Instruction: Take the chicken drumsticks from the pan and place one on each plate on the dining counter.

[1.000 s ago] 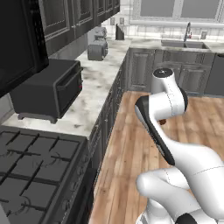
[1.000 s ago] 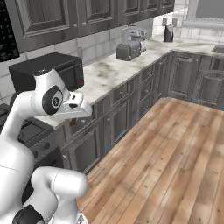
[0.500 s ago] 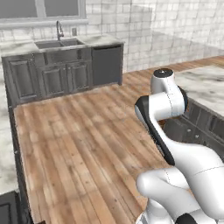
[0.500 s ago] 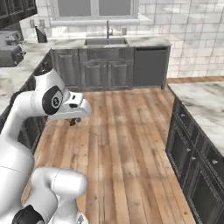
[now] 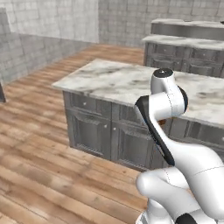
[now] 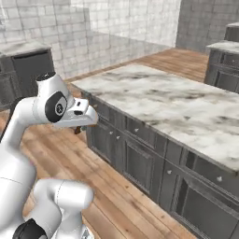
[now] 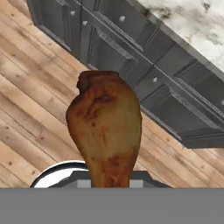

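Observation:
One chicken drumstick [image 7: 107, 127], orange-brown and glossy, stands up between the fingers of my gripper [image 7: 109, 181], which is shut on it; the meat hides the fingertips. From the right base view the gripper [image 6: 80, 125] hangs under the white hand, level with the island's drawers, and a small brown end of the drumstick [image 6: 77, 131] pokes out below it. The drumstick is held over the wooden floor [image 7: 30, 118], just off the island's cabinet front. The pan is out of view.
A marble-topped island [image 5: 113, 81] [image 6: 154, 95] with dark grey drawers [image 7: 131, 57] stands straight ahead. More dark cabinets with marble tops [image 5: 188, 41] lie behind it. A tiled wall [image 6: 93, 32] and a dark cabinet [image 6: 28, 65] stand to the left. The wooden floor [image 5: 39, 144] spreads open at the left.
The whole picture has swung round with the base: from the stove counter, past the sink wall, to the island. The gripper stays shut on the drumstick throughout.

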### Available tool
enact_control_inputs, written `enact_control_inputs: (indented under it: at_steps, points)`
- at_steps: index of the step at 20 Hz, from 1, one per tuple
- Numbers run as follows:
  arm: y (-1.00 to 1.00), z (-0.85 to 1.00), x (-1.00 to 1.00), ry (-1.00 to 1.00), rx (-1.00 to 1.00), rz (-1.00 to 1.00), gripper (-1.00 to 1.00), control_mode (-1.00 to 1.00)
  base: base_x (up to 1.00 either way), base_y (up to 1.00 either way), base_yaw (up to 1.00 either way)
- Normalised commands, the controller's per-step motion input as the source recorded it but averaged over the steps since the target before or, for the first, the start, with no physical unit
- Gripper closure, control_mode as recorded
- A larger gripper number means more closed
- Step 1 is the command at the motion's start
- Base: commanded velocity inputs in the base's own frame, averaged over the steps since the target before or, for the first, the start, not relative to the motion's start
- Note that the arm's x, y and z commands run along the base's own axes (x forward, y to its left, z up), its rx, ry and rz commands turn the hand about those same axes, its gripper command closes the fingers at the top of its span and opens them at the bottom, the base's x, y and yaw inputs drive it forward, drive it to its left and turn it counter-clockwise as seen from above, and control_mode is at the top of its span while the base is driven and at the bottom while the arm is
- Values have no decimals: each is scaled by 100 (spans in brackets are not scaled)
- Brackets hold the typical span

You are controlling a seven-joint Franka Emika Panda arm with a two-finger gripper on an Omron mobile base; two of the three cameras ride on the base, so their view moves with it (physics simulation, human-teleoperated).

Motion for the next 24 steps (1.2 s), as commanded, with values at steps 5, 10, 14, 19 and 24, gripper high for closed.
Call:
enact_control_inputs:
  at_steps: [5,10,14,19,24]
  points:
    - [0,0,0,0,0,0,100,100,23,4,-94]
    - [0,0,0,0,0,0,100,100,37,21,-69]
    - [0,0,0,0,0,0,100,100,38,27,-38]
    - [0,0,0,0,0,0,100,100,45,67,-24]
    - [0,0,0,0,0,0,100,100,46,94,-22]
